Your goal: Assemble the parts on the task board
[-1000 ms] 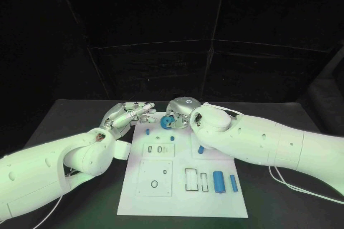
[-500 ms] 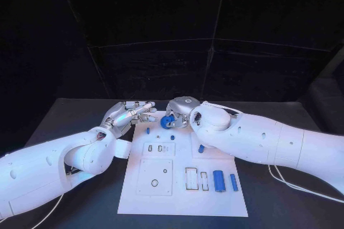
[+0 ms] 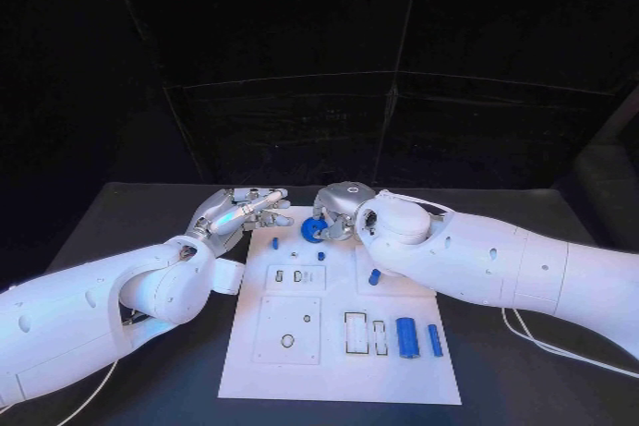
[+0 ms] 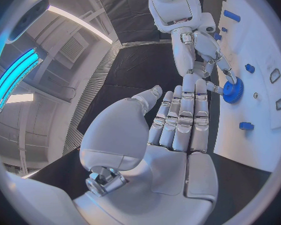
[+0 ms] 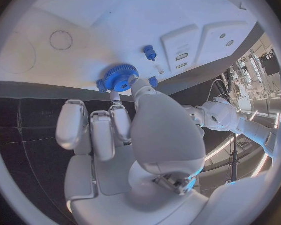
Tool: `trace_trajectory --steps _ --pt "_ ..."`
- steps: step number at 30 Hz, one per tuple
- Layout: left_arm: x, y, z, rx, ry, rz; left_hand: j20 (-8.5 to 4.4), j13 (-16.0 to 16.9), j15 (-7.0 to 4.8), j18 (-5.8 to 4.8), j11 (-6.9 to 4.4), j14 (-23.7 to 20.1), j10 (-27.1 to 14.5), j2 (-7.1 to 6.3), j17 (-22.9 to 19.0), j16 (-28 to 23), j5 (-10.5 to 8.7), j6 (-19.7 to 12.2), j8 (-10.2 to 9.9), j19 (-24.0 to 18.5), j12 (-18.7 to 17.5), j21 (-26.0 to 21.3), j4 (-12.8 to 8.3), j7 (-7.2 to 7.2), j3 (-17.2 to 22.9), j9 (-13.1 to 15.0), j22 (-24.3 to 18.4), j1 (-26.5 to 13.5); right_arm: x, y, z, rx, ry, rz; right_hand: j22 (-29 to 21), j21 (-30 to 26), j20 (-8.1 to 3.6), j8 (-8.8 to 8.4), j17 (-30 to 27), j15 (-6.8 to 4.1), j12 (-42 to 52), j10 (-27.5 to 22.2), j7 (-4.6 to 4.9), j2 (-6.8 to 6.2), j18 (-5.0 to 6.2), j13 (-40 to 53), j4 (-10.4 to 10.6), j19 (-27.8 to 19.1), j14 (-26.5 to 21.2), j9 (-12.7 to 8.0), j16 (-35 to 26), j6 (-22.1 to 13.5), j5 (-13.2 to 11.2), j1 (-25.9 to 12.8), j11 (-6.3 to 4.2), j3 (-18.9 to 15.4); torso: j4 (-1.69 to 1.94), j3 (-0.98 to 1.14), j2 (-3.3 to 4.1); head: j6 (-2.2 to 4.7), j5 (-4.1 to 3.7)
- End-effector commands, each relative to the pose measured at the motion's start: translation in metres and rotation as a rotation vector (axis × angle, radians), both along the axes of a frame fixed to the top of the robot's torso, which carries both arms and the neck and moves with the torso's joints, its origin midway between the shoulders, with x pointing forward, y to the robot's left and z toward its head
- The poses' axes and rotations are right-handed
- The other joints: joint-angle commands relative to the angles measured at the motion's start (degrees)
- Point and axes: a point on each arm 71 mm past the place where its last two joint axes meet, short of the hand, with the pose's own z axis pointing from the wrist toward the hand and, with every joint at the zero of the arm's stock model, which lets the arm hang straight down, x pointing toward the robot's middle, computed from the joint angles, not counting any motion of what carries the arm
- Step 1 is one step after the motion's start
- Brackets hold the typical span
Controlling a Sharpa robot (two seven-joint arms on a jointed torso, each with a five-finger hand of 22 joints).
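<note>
At the board's (image 3: pixel 400 361) far end the right hand (image 3: pixel 341 207) pinches the gear (image 3: pixel 314 228), which should now be let go, while the left hand (image 3: pixel 243 212) hovers empty, fingers apart.

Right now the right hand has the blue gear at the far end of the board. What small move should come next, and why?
Probably open the right hand to let go of the blue gear. Its fingers pinch the gear at the far edge of the task board, close above the surface, though whether it is already seated is unclear. The left hand is open beside it, holding nothing.
</note>
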Motion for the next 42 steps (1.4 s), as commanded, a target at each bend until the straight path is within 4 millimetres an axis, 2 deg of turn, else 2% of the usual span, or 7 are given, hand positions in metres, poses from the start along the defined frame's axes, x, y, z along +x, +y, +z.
trace_trajectory --steps 1,4,9,13,15,33,42 --pt "0.0 -0.001 0.001 -0.002 -0.008 -0.015 -0.16 -0.06 0.17 0.34 0.09 0.12 0.11 -0.31 0.06 -0.34 0.1 0.08 -0.38 0.44 -0.32 -0.28 -0.04 0.51 0.2 -0.03 -0.07 -0.11 0.0 -0.001 0.001 -0.001 -0.012 -0.005 -0.19 -0.24 0.34 -0.94 5.15 0.23 -0.6 -0.49 0.43 -0.32 -1.0 -0.28 0.3 -0.11 3.92 -0.08 0.2 -1.17 -0.48 -1.18 0.36 0.31 -0.02 -0.01 0.01 0.03 -0.08" --pt "0.0 -0.001 0.001 -0.002 -0.007 -0.015 -0.16 -0.06 0.17 0.34 0.09 0.12 0.11 -0.31 0.06 -0.34 0.1 0.08 -0.38 0.44 -0.32 -0.28 -0.04 0.51 0.2 -0.03 -0.07 -0.11 0.0 0.0 0.001 0.004 -0.015 -0.004 -0.27 -0.3 0.82 -2.96 5.2 0.83 -0.99 -0.82 1.22 -1.29 -1.01 -0.67 1.32 -0.18 3.92 -0.11 0.23 -4.7 -1.44 -3.05 1.11 -0.06 -0.01 -0.01 -0.01 0.07 -0.07" --pt "0.0 -0.001 0.001 -0.001 -0.007 -0.015 -0.16 -0.06 0.17 0.34 0.09 0.12 0.11 -0.31 0.06 -0.34 0.1 0.08 -0.38 0.44 -0.32 -0.28 -0.04 0.51 0.2 -0.03 -0.07 -0.11 0.0 0.0 0.0 0.004 0.001 -0.003 -0.29 -0.31 1.45 -3.59 5.35 1.34 -1.01 -0.88 1.62 -2.54 -0.97 -0.63 5.19 -0.21 3.94 0.12 0.32 -5.6 -0.13 -7.61 1.6 -2.59 0.04 0.01 0.01 0.07 -0.15" --pt "0.0 -0.001 0.001 -0.001 -0.006 -0.015 -0.15 -0.06 0.18 0.33 0.12 0.18 0.15 -0.61 0.23 -0.45 0.08 0.08 -0.41 0.46 -0.41 -0.27 -0.05 0.55 0.88 -0.04 -0.09 -0.6 0.0 -0.001 -0.002 -0.001 0.032 -0.006 -0.26 -0.27 1.64 -3.77 5.61 1.51 -0.78 -0.83 1.74 -1.74 -0.96 -0.26 6.99 -0.21 3.97 0.19 0.47 -5.55 4.99 -12.89 1.76 -7.43 0.0 -0.02 0.01 0.04 -0.13" --pt "0.0 -0.001 0.001 0.0 -0.005 -0.015 -0.15 -0.06 0.19 0.33 0.13 0.18 0.15 -0.63 0.24 -0.46 0.07 0.07 -0.41 0.46 -0.41 -0.27 -0.04 0.56 0.91 -0.04 -0.1 -0.65 0.001 -0.001 -0.003 -0.007 0.051 -0.008 -0.2 -0.23 1.72 -3.88 5.7 1.55 -0.67 -0.82 1.83 -1.27 -0.99 -0.06 7.03 -0.2 3.97 0.2 0.52 -5.55 4.04 -14.85 1.81 -10.28 0.0 -0.03 0.0 0.04 -0.16" --pt "0.0 0.0 0.002 0.001 -0.003 -0.014 -0.14 -0.06 0.2 0.33 0.12 0.19 0.16 -0.68 0.29 -0.49 0.08 0.08 -0.41 0.46 -0.43 -0.28 -0.01 0.55 1.09 -0.04 -0.1 -0.8 0.003 -0.01 -0.005 0.013 0.074 -0.025 0.21 -0.01 1.77 -4.09 6.29 1.62 0.12 -0.3 1.81 0.67 -1.05 1.02 6.77 0.04 4.09 0.21 0.82 -5.31 5.5 -13.01 1.85 -13.31 -0.02 0.02 0.01 -0.08 -0.3" --pt "0.001 0.001 0.002 0.002 -0.004 -0.012 -0.14 -0.06 0.2 0.33 0.11 0.18 0.16 -0.7 0.31 -0.51 0.08 0.08 -0.41 0.46 -0.44 -0.28 -0.05 0.53 1.18 -0.04 -0.11 -0.8 0.002 -0.017 -0.002 0.038 0.057 -0.031 0.28 0.03 1.76 -4.11 6.46 1.61 0.38 -0.1 1.79 0.91 -1.06 1.36 6.67 0.08 4.12 0.22 0.91 -5.2 5.88 -12.39 1.83 -13.65 0.01 0.0 0.0 -0.17 -0.39"
